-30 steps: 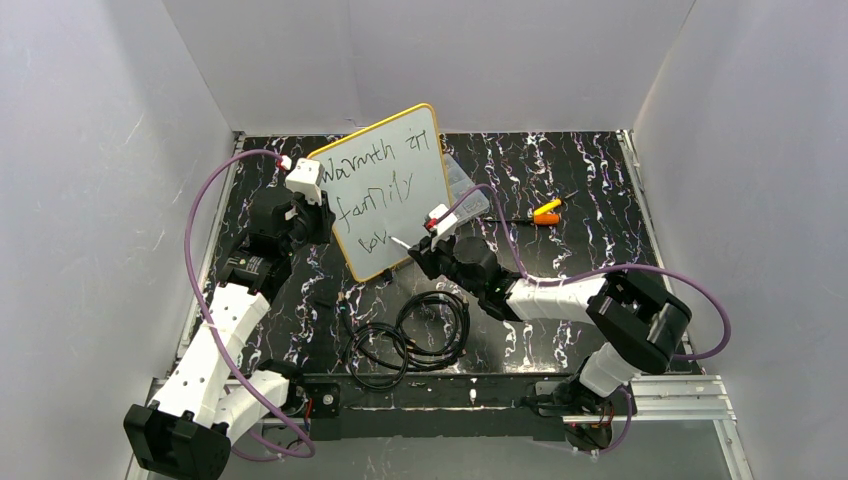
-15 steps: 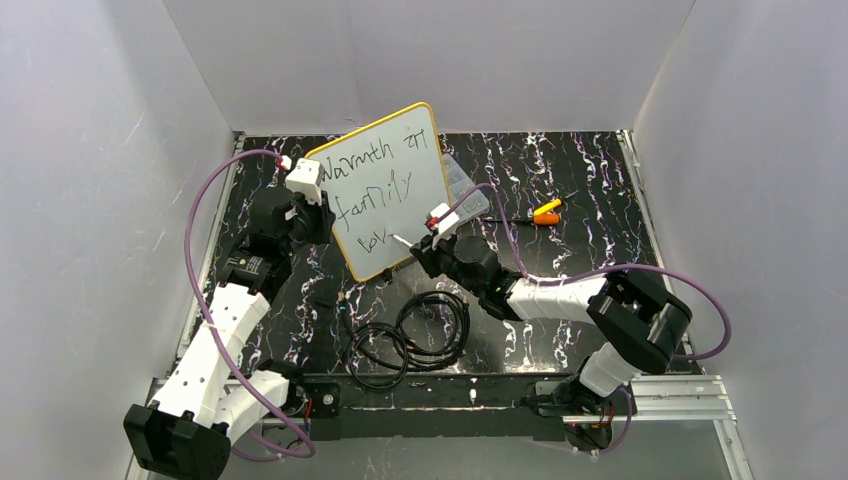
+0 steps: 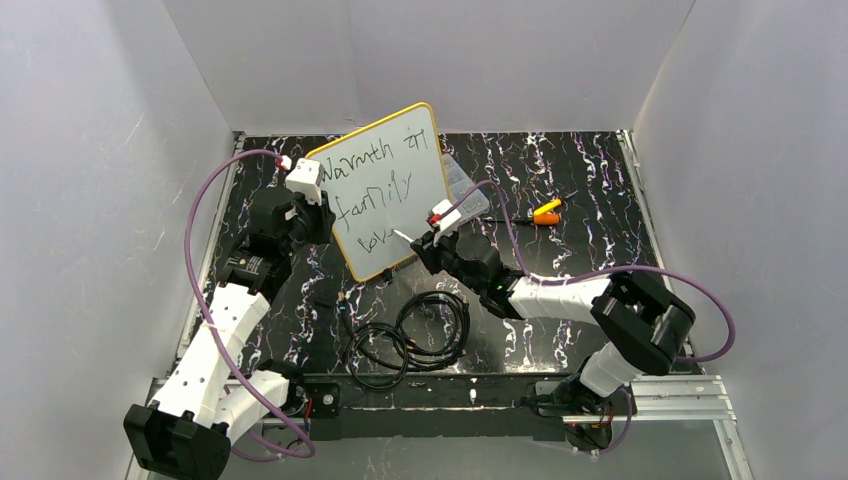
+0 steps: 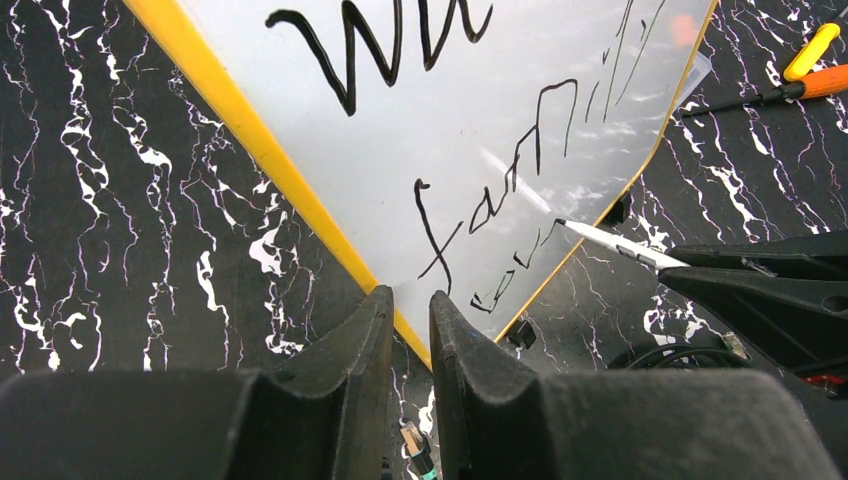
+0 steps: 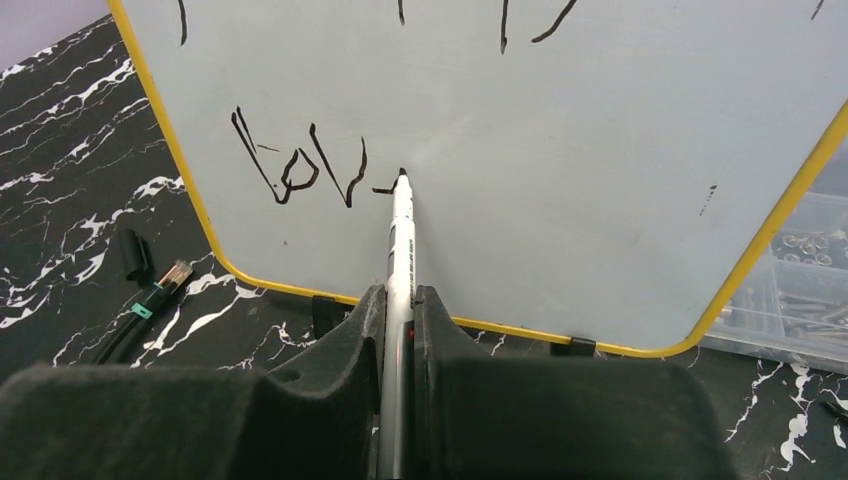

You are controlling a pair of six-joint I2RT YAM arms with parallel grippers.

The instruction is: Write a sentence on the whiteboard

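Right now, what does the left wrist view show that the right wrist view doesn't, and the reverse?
Left wrist only: the left gripper part open and empty in front of the whiteboard's yellow frame, the big "W" that opens the sentence, and the orange-handled screwdriver. Right wrist only: the right gripper shut on the marker, seen from behind, and the hardware inside the clear compartment box. Both: the board, the marker tip on it just after "lov", and the marbled black table.
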